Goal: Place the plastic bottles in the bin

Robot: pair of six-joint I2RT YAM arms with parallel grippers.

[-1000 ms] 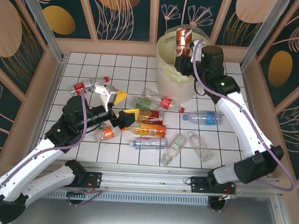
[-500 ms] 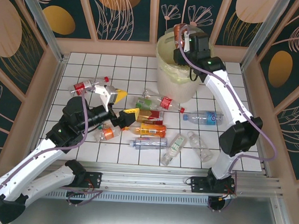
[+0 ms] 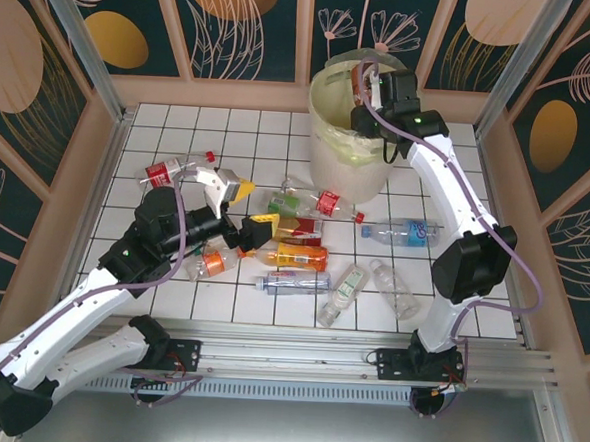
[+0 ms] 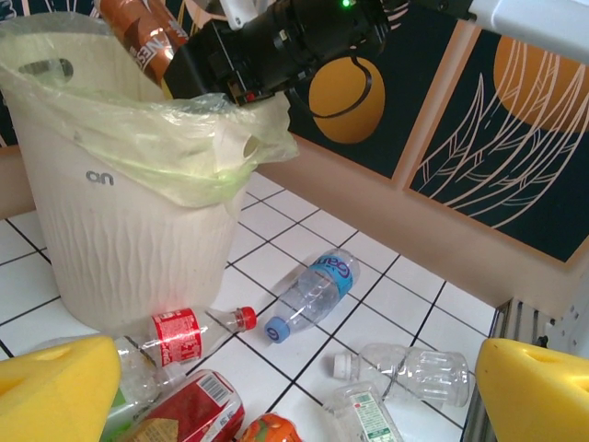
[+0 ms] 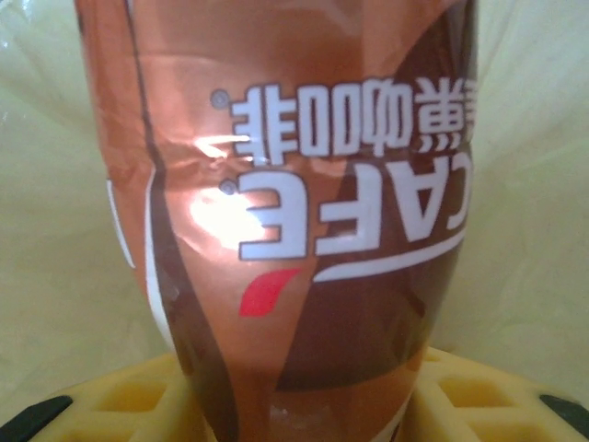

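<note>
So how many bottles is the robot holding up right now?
1: a brown coffee bottle, still in the right gripper, which is opening above the bin. The left gripper is open and empty.

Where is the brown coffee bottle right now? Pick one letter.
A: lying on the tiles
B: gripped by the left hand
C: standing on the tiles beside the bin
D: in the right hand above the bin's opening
D: the right hand is opening to let go of the brown bottle over the mouth of the bin, with the yellow bag behind it in the right wrist view.
</note>
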